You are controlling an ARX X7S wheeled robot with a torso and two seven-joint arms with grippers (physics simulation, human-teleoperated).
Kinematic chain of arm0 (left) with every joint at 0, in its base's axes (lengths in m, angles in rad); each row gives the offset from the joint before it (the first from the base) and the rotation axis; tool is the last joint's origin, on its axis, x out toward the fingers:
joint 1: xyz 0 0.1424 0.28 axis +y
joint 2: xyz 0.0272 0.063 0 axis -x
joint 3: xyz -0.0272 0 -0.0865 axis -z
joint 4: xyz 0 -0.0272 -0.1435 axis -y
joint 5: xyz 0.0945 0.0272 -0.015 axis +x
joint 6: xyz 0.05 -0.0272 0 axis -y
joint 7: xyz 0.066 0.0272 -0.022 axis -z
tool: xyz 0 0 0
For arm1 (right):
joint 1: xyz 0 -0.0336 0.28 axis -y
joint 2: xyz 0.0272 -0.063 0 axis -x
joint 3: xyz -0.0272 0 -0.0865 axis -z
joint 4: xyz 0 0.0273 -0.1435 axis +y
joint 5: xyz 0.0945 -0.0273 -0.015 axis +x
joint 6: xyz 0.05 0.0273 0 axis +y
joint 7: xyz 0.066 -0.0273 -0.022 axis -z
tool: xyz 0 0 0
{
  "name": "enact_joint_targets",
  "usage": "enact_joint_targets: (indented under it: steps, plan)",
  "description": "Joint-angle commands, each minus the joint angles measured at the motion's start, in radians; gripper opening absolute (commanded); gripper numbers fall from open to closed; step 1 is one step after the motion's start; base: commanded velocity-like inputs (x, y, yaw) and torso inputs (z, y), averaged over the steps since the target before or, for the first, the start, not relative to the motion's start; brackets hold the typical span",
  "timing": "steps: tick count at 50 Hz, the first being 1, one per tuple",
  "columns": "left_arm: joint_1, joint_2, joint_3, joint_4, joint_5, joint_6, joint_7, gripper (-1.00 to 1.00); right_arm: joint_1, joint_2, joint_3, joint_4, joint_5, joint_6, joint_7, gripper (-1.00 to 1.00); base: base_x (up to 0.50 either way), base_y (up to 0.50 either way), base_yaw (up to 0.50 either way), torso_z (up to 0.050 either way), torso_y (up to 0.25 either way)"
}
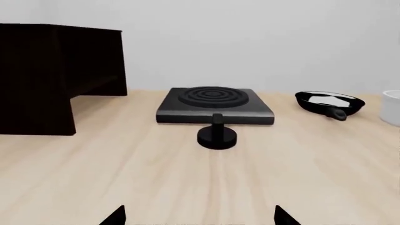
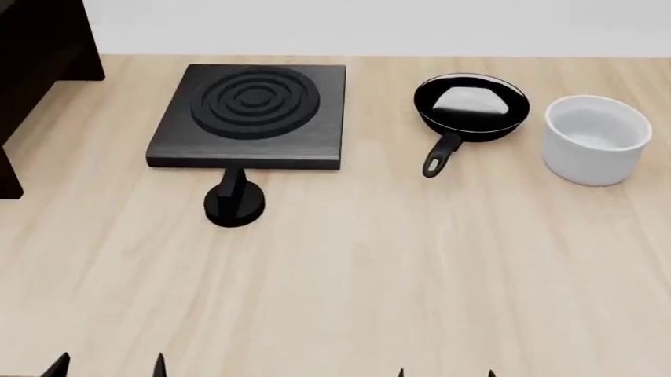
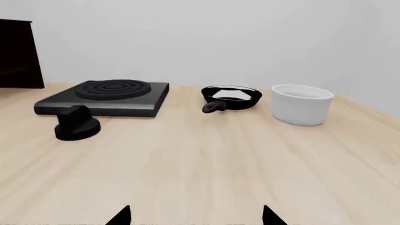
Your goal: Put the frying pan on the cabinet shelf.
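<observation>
Table (image 2: 419, 259): we see pale wood filling the head view.
Cabinet shelf (image 2: 31, 63): dark, upper left corner.
Hob (image 2: 251, 116): square, black, upper left of centre; a black knob (image 2: 234, 203) lies just below it.
White pot (image 2: 595, 137): upper right.
Frying pan (image 2: 470, 106): on the table between hob and pot, handle pointing down-left.
Left gripper (image 2: 105, 366): bottom edge, jaws spread, holding nothing.
Right gripper (image 2: 445, 372): bottom edge, jaws spread, holding nothing.
</observation>
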Motion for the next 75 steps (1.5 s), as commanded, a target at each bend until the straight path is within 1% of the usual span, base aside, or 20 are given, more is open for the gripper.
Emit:
enact_joint_targets:
  steps: [1, 8, 13, 18, 20, 21, 28, 45, 61, 70, 75]
  plan:
    - [-0.002, -0.014, 0.016, 0.003, -0.018, -0.011, -0.007, 1.00, 0.000, 0.019, -0.007, 0.005, 0.015, -0.001, 0.006, 1.00, 0.00, 0.00, 0.00, 0.050, 0.072]
    - [-0.003, -0.021, 0.024, -0.001, -0.024, 0.000, -0.010, 1.00, 0.017, 0.015, -0.020, 0.032, 0.009, -0.010, 0.016, 1.00, 0.00, 0.00, 0.00, 0.050, 0.071]
    - [-0.003, -0.024, 0.028, -0.002, -0.030, 0.004, -0.014, 1.00, 0.037, -0.015, -0.037, 0.119, 0.000, -0.081, 0.036, 1.00, 0.00, 0.00, 0.00, 0.050, 0.072]
    - [-0.004, -0.028, 0.033, -0.001, -0.034, 0.000, -0.019, 1.00, 0.029, -0.008, -0.044, 0.106, 0.006, -0.079, 0.041, 1.00, 0.00, 0.00, 0.00, 0.050, 0.072]
    - [-0.001, -0.018, 0.015, 0.021, -0.066, -0.067, -0.042, 1.00, 0.020, -0.004, -0.041, 0.097, -0.005, -0.072, 0.060, 1.00, 0.00, 0.00, 0.00, 0.045, 0.037]
    - [0.000, -0.014, 0.009, 0.028, -0.080, -0.089, -0.050, 1.00, 0.016, 0.000, -0.042, 0.098, -0.007, -0.073, 0.062, 1.00, 0.00, 0.00, 0.00, 0.030, 0.000]
    - [-0.001, -0.019, 0.016, 0.022, -0.085, -0.068, -0.052, 1.00, 0.010, 0.006, -0.042, 0.115, -0.001, -0.096, 0.074, 1.00, 0.03, 0.03, 0.00, 0.000, 0.000]
    - [-0.004, -0.038, 0.039, 0.019, -0.092, -0.060, -0.056, 1.00, -0.018, 0.018, -0.057, 0.086, 0.007, -0.115, 0.094, 1.00, 0.39, 0.37, 0.00, 0.000, 0.000]
    - [-0.006, -0.048, 0.051, 0.017, -0.101, -0.055, -0.065, 1.00, -0.072, 0.033, -0.084, 0.048, -0.022, -0.137, 0.126, 1.00, 0.47, 0.01, 0.00, 0.000, 0.000]
    - [-0.007, -0.053, 0.057, 0.017, -0.104, -0.052, -0.073, 1.00, -0.048, 0.034, -0.093, 0.077, -0.017, -0.131, 0.129, 1.00, 0.50, 0.04, 0.00, 0.000, 0.000]
    - [-0.008, -0.056, 0.061, 0.016, -0.108, -0.050, -0.075, 1.00, -0.003, 0.028, -0.100, 0.097, -0.010, -0.115, 0.127, 1.00, 0.50, 0.15, 0.00, 0.000, 0.000]
